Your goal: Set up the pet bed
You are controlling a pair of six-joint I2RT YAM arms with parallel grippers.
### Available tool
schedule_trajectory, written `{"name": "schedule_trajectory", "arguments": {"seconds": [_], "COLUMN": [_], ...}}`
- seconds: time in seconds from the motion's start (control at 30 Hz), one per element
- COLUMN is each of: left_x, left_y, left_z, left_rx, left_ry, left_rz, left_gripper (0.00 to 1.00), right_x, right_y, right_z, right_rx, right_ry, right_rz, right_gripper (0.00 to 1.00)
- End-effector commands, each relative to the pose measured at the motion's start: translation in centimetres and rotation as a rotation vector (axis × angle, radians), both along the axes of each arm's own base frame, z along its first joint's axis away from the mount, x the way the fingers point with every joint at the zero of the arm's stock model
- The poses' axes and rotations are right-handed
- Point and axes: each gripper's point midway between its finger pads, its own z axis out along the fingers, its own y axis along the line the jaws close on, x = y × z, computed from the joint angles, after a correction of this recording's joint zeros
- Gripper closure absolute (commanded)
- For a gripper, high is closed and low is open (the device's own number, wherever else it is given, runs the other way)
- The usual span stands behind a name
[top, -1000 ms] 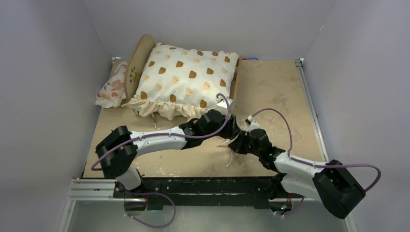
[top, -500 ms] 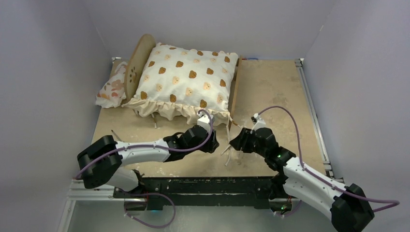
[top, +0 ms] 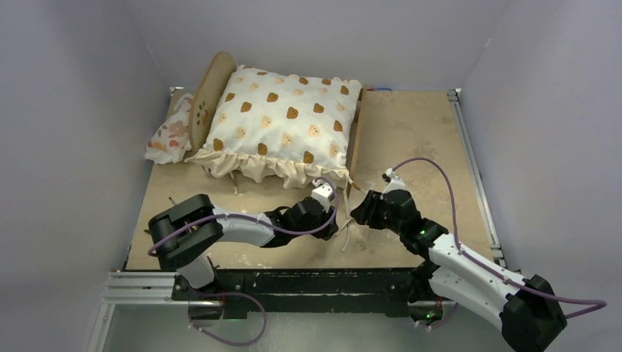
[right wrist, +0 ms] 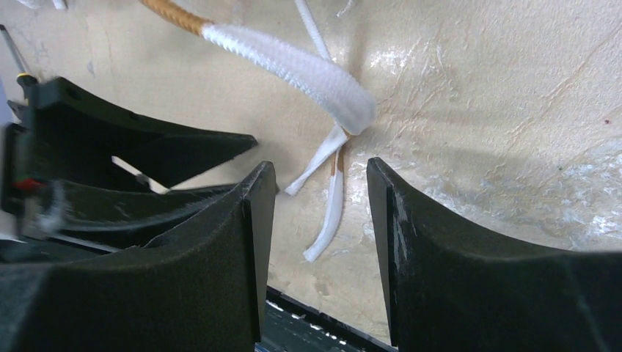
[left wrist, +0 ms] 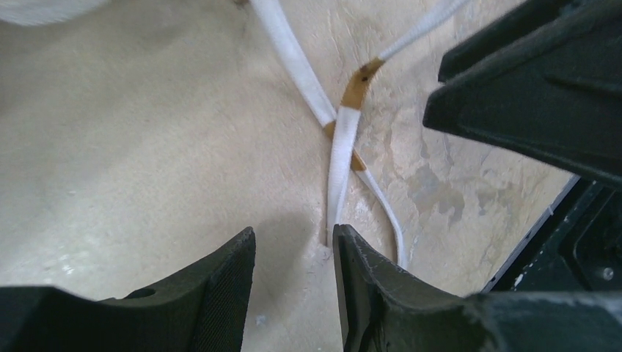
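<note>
The pet bed's light-wood headboard (top: 207, 95) stands at the back left, and its side rail (top: 357, 139) shows on the right. A cream bear-print cushion (top: 282, 125) covers the bed base. White ties (top: 345, 236) with tan bands trail from the cushion's front corner onto the table. My left gripper (top: 339, 224) is open and empty, low over the ties (left wrist: 341, 161). My right gripper (top: 357, 214) is open and empty, facing the left one across the ties (right wrist: 301, 70). The left fingers (right wrist: 132, 147) show in the right wrist view.
A small floral pillow (top: 170, 138) lies behind the headboard at the far left. Purple walls close in the table on three sides. The black frame rail (top: 308, 282) runs along the near table edge, just below the ties.
My left gripper drew back from the cushion's front corner, then moved right and down to the ties. My right gripper shifted slightly and stays by the ties.
</note>
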Motion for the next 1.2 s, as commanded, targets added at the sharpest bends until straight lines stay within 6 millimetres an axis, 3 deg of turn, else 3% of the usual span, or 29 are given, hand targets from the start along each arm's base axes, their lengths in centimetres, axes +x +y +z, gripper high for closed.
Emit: {"name": "schedule_trajectory", "arguments": {"seconds": [0.0,0.13,0.23,0.37,0.5,0.67,0.77,0.97,1.17], "left_x": [-0.4,-0.5,-0.1,1.5,2.9,3.7,3.5,1.9,-1.7], "left_y": [-3.2,-3.5,-2.9,-0.5,2.0,3.8,3.7,1.9,-0.9], "left_z": [0.9,-1.1,-2.3,-2.7,-2.2,-1.8,-1.5,1.3,3.2], "left_rx": [-0.034,0.046,0.124,0.238,0.345,0.417,0.402,0.26,0.151], "left_ry": [-0.062,-0.072,-0.084,-0.126,-0.189,-0.23,-0.228,-0.235,-0.296], "left_rz": [-0.088,-0.081,-0.046,0.064,0.155,0.212,0.203,0.119,-0.055], "left_gripper": [0.57,0.6,0.75,0.96,0.99,0.93,0.78,0.61,0.59], "right_x": [0.7,0.8,0.7,0.6,0.1,-0.1,0.2,0.9,1.9], "right_y": [0.1,0.2,0.3,0.3,0.7,0.9,0.9,0.1,-0.4], "right_z": [1.2,1.0,0.8,0.8,0.1,-0.5,-0.2,0.5,2.0], "right_rx": [0.024,0.02,0.021,0.01,0.012,0.023,0.018,-0.017,-0.027], "right_ry": [-0.037,-0.032,-0.025,-0.033,-0.016,-0.005,-0.016,-0.039,-0.081], "right_rz": [-0.021,-0.021,-0.01,0.003,0.038,0.047,0.043,-0.002,-0.04], "right_gripper": [0.48,0.49,0.48,0.49,0.52,0.53,0.53,0.52,0.54]}}
